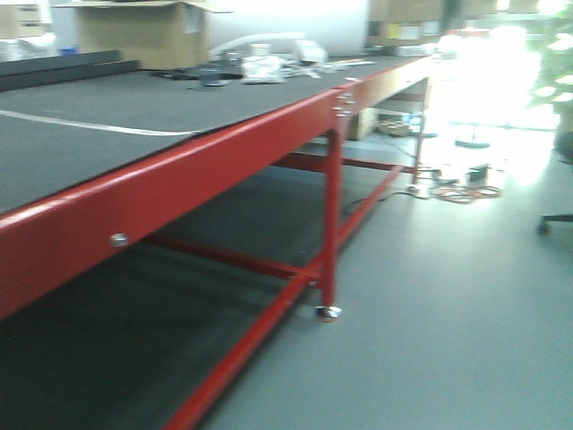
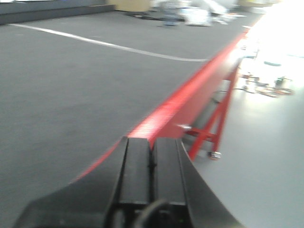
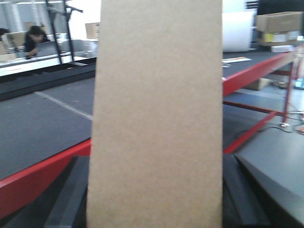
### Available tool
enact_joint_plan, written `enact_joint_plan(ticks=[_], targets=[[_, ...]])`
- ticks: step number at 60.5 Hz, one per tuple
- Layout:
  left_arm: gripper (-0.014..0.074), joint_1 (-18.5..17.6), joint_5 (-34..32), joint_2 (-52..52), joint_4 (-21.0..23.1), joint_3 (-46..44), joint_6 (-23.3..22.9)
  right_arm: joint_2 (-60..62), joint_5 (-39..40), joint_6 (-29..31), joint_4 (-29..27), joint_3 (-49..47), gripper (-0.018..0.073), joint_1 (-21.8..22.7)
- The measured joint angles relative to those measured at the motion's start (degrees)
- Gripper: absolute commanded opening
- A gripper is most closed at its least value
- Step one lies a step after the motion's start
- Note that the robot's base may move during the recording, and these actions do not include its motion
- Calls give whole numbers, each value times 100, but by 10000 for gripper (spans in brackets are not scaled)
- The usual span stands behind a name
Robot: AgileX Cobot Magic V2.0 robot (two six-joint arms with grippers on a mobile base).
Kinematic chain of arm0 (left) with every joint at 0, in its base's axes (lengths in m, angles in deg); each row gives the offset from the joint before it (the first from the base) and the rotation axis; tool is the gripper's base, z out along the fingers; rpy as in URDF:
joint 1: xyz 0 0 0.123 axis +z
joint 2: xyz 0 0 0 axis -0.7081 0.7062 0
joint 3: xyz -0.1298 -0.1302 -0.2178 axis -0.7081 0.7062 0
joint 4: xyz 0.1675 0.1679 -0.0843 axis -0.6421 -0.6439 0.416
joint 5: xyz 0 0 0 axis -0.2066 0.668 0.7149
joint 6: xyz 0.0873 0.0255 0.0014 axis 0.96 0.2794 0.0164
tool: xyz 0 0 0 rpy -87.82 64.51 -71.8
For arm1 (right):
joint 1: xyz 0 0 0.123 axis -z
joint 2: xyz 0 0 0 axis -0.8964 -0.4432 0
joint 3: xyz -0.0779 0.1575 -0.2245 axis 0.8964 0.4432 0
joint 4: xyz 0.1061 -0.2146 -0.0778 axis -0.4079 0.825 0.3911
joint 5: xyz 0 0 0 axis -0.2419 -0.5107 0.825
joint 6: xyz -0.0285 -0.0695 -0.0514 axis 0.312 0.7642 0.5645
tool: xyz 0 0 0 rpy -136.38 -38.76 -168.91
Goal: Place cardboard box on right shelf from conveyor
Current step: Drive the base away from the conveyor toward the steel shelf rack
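The cardboard box (image 3: 159, 95), plain tan and tall, fills the middle of the right wrist view. My right gripper (image 3: 155, 164) is shut on it, with a dark finger showing at each lower side. Behind it runs the conveyor (image 3: 42, 118), a dark grey belt with a red frame. In the left wrist view my left gripper (image 2: 152, 141) is shut and empty, hovering over the red edge of the conveyor (image 2: 71, 85). The front view shows the conveyor (image 1: 134, 116) with no box or gripper in it. The right shelf is out of view.
A white line (image 1: 89, 124) crosses the belt. Loose clutter (image 1: 260, 67) lies at its far end, with labelled cartons (image 1: 143, 31) behind. A red leg with a foot (image 1: 329, 309) stands on the grey floor. Cables (image 1: 457, 190) and a chair (image 1: 560, 179) are at the right.
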Motion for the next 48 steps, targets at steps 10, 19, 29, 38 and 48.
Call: enact_joint_plan(ticks=[10, 19, 29, 38, 48], targets=[[-116, 0, 0, 0, 0, 0, 0, 0, 0, 0, 0, 0, 109, 0], [-115, 0, 0, 0, 0, 0, 0, 0, 0, 0, 0, 0, 109, 0], [-116, 0, 0, 0, 0, 0, 0, 0, 0, 0, 0, 0, 109, 0], [-116, 0, 0, 0, 0, 0, 0, 0, 0, 0, 0, 0, 109, 0], [-116, 0, 0, 0, 0, 0, 0, 0, 0, 0, 0, 0, 109, 0]])
